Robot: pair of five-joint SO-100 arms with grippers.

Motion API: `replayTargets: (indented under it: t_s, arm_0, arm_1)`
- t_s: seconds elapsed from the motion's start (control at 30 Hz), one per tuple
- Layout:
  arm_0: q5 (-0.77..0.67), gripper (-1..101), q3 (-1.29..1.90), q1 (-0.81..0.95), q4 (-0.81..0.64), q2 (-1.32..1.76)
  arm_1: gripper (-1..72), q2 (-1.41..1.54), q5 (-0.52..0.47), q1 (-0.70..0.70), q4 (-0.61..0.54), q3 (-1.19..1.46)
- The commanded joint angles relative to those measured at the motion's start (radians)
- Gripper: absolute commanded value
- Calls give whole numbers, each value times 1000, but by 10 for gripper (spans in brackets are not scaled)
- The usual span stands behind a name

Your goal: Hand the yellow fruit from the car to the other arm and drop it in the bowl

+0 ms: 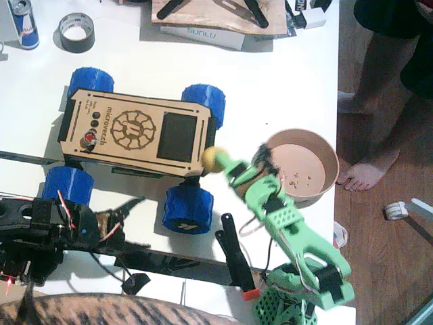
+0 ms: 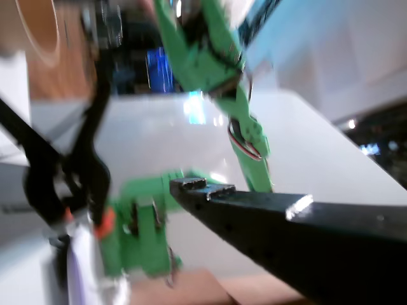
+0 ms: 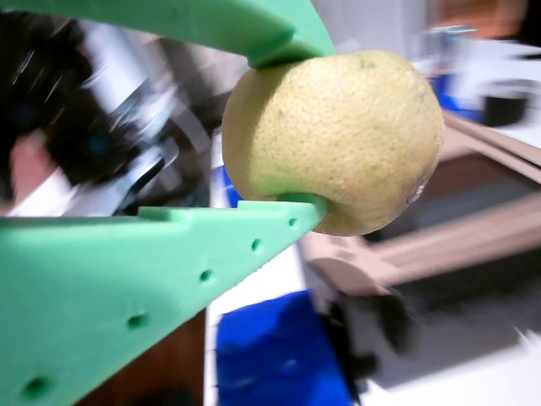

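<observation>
The small, round, dull-yellow fruit (image 3: 334, 139), seemingly light, firm and pebbly, sat pinched across its middle by the green right gripper (image 1: 223, 164) beside the plywood car (image 1: 135, 128); the black left gripper (image 1: 125, 211) probably stood empty.

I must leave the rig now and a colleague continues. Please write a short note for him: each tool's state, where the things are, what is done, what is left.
Right tool, green arm: shut on the yellow fruit, pinched between both fingers in a wrist view.
Left tool, black arm: holds nothing, low at the table's front edge; open or shut is not clear.
Fruit: in the air by the car, near its front right wheel, not yet over the bowl.
Done: fruit is off the car and in the green arm.
Left: carry it over the bowl and release.
</observation>
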Motion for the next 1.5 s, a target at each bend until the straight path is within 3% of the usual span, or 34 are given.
replayTargets:
  t_s: [0.0,0.33,0.6,0.73,0.83,0.93,1.13,1.47]
  arm_0:
    - [14,512,-26,-81,64,6]
    - [445,427,-31,-422,215,-28]
    - [779,324,-115,-853,529,-58]
    - [992,198,-216,-1062,698,-21]
    - [1095,47,-215,-1184,790,60]
    - [1129,1,-210,-1289,893,135]
    - [1129,1,-198,-1322,917,183]
    - [1129,1,120,-1322,703,249]
  arm_1:
    - [-1,-54,77,89,2,-123]
    - [-1,-345,295,268,60,-376]
    - [-1,-465,391,377,153,-512]
    - [-1,-485,425,436,184,-543]
    - [-1,-497,445,480,207,-558]
    - [-1,-518,454,522,207,-563]
    - [-1,-543,446,574,210,-566]
    - [-1,-563,445,575,247,-571]
